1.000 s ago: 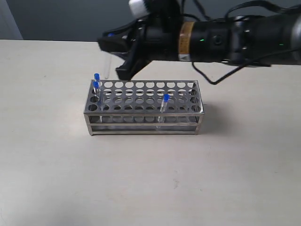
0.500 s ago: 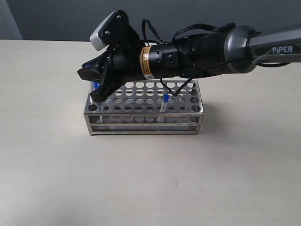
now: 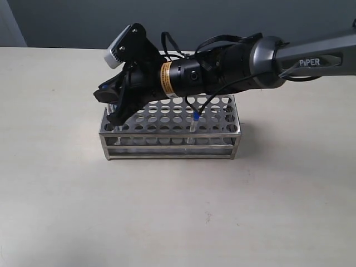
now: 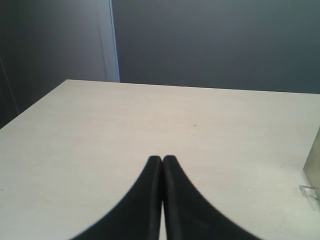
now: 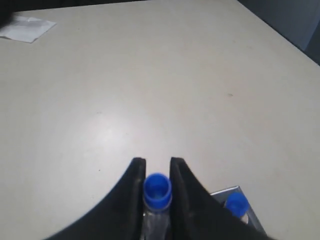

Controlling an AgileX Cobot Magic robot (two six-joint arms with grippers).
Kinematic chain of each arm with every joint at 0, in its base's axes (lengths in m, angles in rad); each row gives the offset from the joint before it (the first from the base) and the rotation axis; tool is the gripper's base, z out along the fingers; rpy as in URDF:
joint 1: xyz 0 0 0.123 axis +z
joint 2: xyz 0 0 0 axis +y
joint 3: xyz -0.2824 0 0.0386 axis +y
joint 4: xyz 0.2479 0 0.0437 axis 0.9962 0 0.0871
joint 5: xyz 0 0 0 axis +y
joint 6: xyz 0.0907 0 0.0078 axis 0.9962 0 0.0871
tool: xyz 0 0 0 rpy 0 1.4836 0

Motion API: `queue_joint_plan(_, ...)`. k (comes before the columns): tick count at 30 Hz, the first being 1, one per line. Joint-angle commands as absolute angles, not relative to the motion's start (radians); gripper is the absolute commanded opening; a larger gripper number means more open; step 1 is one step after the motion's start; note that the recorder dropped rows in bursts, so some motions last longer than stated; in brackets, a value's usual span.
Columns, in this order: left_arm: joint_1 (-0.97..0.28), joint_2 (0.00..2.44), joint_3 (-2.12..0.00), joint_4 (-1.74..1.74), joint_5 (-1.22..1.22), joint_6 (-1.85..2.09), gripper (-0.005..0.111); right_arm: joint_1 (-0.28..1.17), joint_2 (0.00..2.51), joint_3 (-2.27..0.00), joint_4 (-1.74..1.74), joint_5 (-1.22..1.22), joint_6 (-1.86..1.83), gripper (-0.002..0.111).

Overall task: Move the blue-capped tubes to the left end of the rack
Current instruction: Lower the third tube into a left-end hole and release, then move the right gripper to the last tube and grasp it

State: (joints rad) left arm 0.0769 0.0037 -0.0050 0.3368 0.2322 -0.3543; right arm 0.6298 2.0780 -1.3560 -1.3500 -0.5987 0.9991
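Right gripper [image 5: 157,161] clamps a tube [image 5: 157,191], roughly upright, cap up, at the rack's [image 3: 167,149] left end; the exterior view hides it. Left gripper [image 4: 162,159] fingers pressed together

We're looking at a pale cream table [image 3: 178,222], matte, with a couple of tiny dark specks on it. The steel rack [image 3: 167,139] stands right on it, long side toward our exterior camera. Our right wrist view also picks up a flat white scrap [image 5: 27,26] lying well away from the rack.
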Motion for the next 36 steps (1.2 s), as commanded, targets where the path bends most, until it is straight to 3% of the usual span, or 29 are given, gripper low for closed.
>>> queue_joint_plan(1,0.07,0.0,-0.002,0.333,0.232,-0.356,0.0,0.63,2.086,-1.361,-1.388,-0.604,1.04,0.0)
queue_joint_plan(3,0.07,0.0,-0.002,0.333,0.232,-0.356,0.0,0.63,2.087,-1.361,-1.401,-0.609,1.045,0.005)
queue_joint_plan(8,0.07,0.0,-0.002,0.333,0.232,-0.356,0.0,0.63,2.087,-1.361,-1.415,-0.622,1.05,0.033)
queue_joint_plan(10,0.07,0.0,-0.002,0.333,0.232,-0.356,0.0,0.63,2.087,-1.361,-1.415,-0.622,1.05,0.038)
queue_joint_plan(21,0.07,0.0,-0.002,0.333,0.232,-0.356,0.0,0.581,1.889,-1.336,-1.509,-0.506,1.111,0.038)
queue_joint_plan(28,0.07,0.0,-0.002,0.333,0.232,-0.356,0.0,0.417,1.657,-1.054,-1.436,-0.585,1.123,0.031)
queue_joint_plan(36,0.07,0.0,-0.002,0.333,0.232,-0.356,0.0,0.389,1.556,-0.697,-0.852,-0.627,0.601,0.031)
